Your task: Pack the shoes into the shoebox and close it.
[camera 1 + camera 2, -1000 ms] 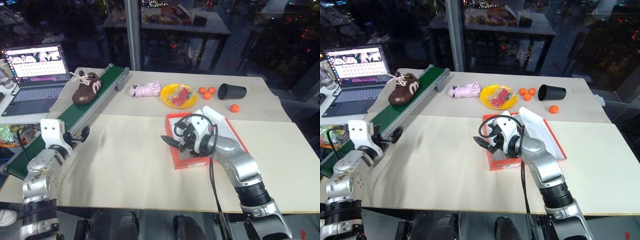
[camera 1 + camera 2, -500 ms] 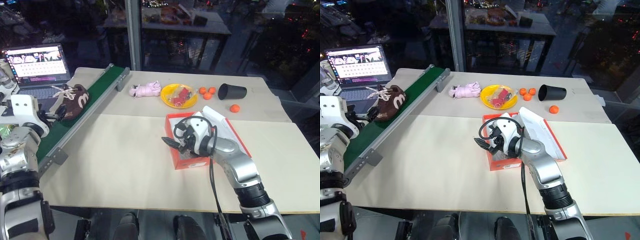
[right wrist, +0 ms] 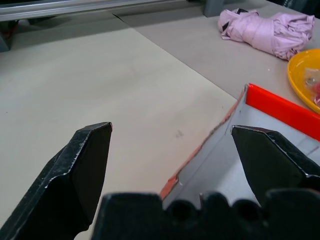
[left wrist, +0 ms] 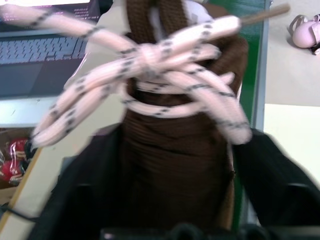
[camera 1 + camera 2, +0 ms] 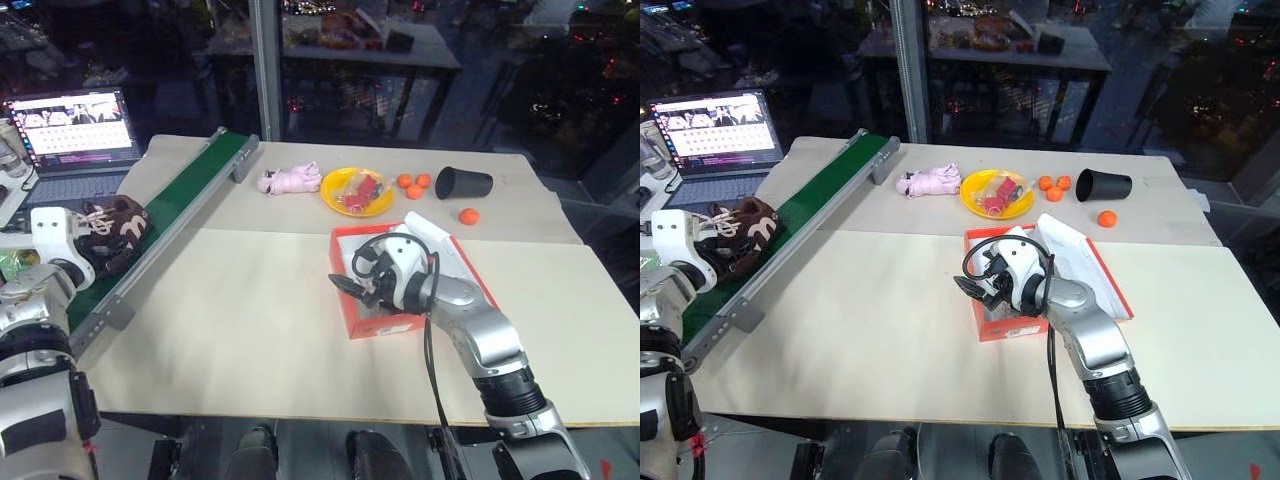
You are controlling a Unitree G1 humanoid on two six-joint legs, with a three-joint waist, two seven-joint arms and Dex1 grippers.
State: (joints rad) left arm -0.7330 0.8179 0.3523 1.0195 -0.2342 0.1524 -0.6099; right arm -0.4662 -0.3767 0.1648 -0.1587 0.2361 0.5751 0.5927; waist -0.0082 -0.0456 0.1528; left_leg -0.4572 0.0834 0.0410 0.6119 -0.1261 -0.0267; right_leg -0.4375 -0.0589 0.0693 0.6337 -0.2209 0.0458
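I had my left fingers (image 4: 75, 200) closing on either side of the brown shoe (image 5: 112, 232) on the green conveyor belt (image 5: 185, 195) and my right fingers (image 3: 87, 165) wide over the open orange-red shoebox (image 5: 352, 300) on the desk (image 5: 250, 330), so I judged the next move was to carry it across into that box.

— Where is the left gripper (image 4: 175, 165)?
— Far out at the robot's left, its 2 black fingers (image 4: 272, 175) closing on either side of the shoe (image 4: 175, 125).
— And the right gripper (image 3: 172, 165)?
— In front of the torso, arm bent, pointing left and slightly down, its 2 fingers spread wide with nothing between them.
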